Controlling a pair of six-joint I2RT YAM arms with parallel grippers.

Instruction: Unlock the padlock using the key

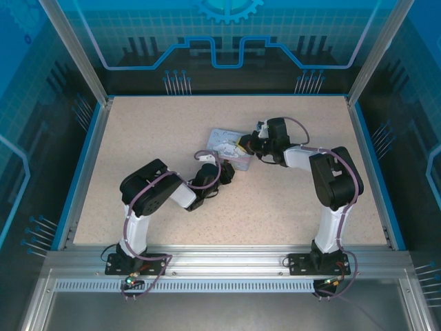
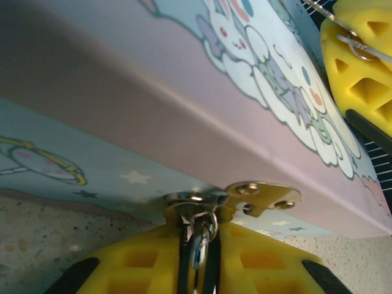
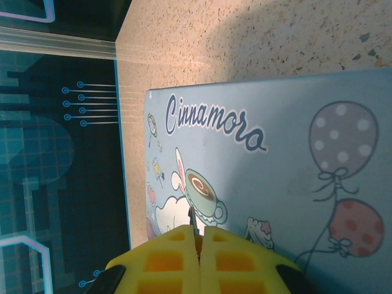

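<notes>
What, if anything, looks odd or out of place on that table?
Nothing looks spilled or broken. The cartoon tin lies skewed to the edges of the table. The left gripper is shut on the padlock hanging at the tin's clasp, and the right gripper pinches a thin key above the tin.

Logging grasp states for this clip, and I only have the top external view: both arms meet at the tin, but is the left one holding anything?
Observer: Yes. In the left wrist view the left fingers are shut on the small dark padlock at the hasp of the tin.
Operator: And the right?
Observer: Its wrist view has the right fingers shut on the key, a thin dark tip poking out.
Operator: Inserted yet?
Observer: No. The tip lies over the coffee-cup drawing on the lid, not at the padlock.
</notes>
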